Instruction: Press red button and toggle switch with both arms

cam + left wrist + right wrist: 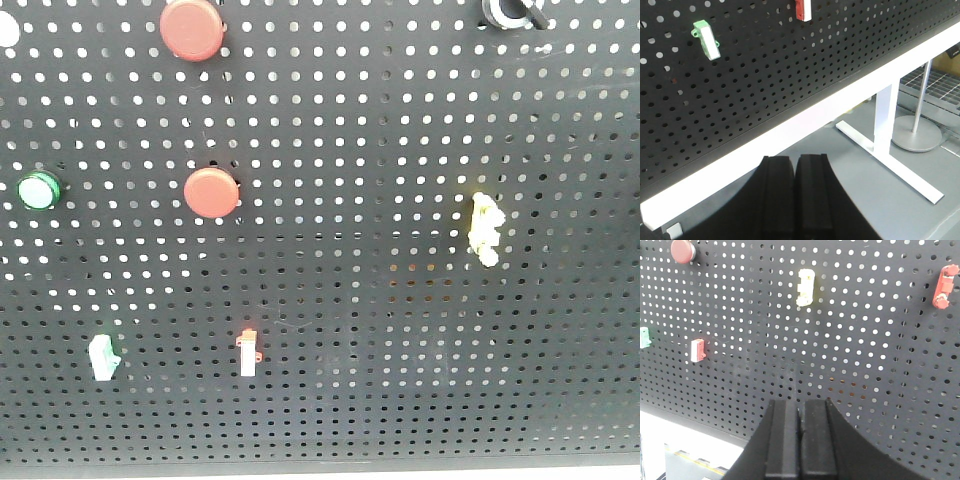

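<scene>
A black pegboard fills the front view. It carries two round red buttons, one at the top and one in the middle. Small switches sit lower down: a green one, a red-and-white one and a yellow one. Neither arm shows in the front view. My left gripper is shut and empty, below the board's white bottom rail. My right gripper is shut and empty, facing the board below the yellow switch.
A green round button sits at the board's left and a black fitting at the top right. The right wrist view also shows a red switch. Under the board stand a white frame leg and a round grey stand base.
</scene>
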Controlling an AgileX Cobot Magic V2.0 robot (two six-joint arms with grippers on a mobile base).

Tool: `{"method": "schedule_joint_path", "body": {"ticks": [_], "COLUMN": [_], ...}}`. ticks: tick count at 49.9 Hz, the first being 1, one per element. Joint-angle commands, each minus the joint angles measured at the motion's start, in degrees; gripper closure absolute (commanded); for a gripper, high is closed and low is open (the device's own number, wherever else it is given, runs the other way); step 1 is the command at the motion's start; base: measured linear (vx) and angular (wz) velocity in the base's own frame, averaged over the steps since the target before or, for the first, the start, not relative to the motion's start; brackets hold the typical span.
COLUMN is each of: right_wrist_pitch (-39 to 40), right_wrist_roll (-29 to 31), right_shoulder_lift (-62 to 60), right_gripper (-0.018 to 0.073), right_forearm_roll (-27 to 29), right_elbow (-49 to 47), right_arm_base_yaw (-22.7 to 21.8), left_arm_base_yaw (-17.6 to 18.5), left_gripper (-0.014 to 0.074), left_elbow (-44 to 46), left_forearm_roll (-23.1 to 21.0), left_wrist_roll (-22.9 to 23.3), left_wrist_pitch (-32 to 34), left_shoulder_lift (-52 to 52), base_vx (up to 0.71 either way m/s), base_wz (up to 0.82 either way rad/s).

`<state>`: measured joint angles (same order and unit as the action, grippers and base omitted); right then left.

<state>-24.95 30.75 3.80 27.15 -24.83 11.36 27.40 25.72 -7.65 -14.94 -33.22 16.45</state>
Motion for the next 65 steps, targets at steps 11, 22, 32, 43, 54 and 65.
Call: {"method": "schedule_joint_path", "body": {"ticks": [11,22,32,43,54,65], "right_wrist_pitch": [4.0,4.0,3.9,4.0,4.0,4.0], "right_wrist_roll": [0.1,0.1,0.1,0.1,0.1,0.1], "right_shoulder_lift": [1.1,1.1,1.1,1.1,1.1,1.1], "right_gripper": [0.0562,0.0562,0.0562,0.0562,0.0562,0.0562], "right_forearm_roll": [0.3,0.3,0.3,0.3,0.3,0.3], "right_elbow": [-1.4,-1.4,-1.4,-1.4,-1.4,-1.4], "right_arm_base_yaw": [-0.2,-0.2,-0.2,-0.2,-0.2,-0.2], "left_arm_base_yaw": [-5.6,-17.6,-21.9,-21.5,-21.5,-21.5], "left_gripper": [0.0595,0.0595,0.0595,0.0595,0.0595,0.0595], "left_elbow": [-6.3,-20.0,-30.0,-29.3,-29.3,-29.3], "left_forearm_roll": [3.6,4.0,4.2,8.0,8.0,8.0], "left_wrist_roll": [0.6,4.8,13.2,14.1,14.1,14.1], "left_wrist_pitch": [11.3,21.9,32.5,29.5,29.6,29.6], "left_shoulder_lift": [-8.1,-18.4,-18.2,-18.2,-18.1,-18.1], "base_vx": [0.00,0.00,0.00,0.00,0.00,0.00], "base_wz": [0.00,0.00,0.01,0.00,0.00,0.00]}}
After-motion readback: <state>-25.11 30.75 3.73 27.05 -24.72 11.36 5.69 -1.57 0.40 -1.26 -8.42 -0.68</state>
